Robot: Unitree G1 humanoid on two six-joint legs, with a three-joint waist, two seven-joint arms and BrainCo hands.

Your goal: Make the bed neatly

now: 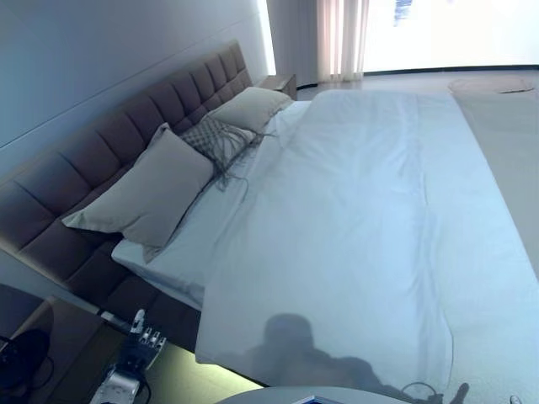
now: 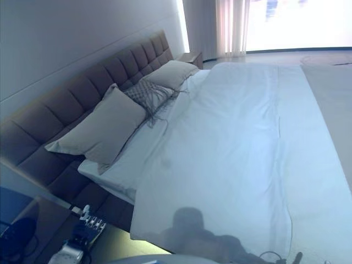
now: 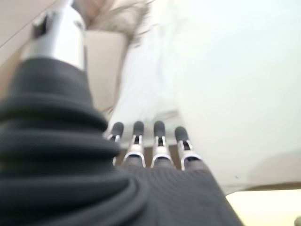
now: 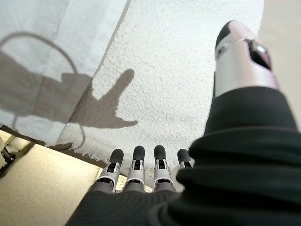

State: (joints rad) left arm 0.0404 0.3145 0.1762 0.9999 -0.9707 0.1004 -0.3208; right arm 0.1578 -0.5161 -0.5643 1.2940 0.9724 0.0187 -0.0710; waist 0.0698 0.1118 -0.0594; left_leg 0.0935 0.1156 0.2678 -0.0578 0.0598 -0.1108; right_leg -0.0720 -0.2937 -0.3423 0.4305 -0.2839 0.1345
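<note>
Here: bed (image 1: 168, 278) seen from its near side edge, dark tufted headboard (image 1: 101, 151) along the wall at left. White duvet (image 1: 354, 236) spread over most of the mattress, mostly flat w/ soft lengthwise creases, near edge hanging over the side. At the head end, strip of bare white sheet (image 1: 202, 227) showing between duvet and pillows. Near pillow (image 1: 147, 192) leaning tilted against headboard; far pillow (image 1: 249, 108) lying further along; between them a patterned grey cushion (image 1: 215, 139) w/ loose fringe trailing onto the sheet. Textured white blanket (image 4: 188, 70) next to the duvet on the foot side, fringed edge at the bed's border, clear in right wrist view. Nightstand (image 1: 282, 82) beyond the far pillow, curtains (image 1: 341, 38) at the bright window behind.

Left hand (image 1: 143, 341) raised beside the bed's near corner, above mattress height, fingers (image 3: 137, 136) straight, side by side, empty, apart from the duvet. Right hand (image 4: 136, 172) just off the blanket's fringed edge, fingers likewise straight in a row, thumb out to the side, gripping nothing.
</note>
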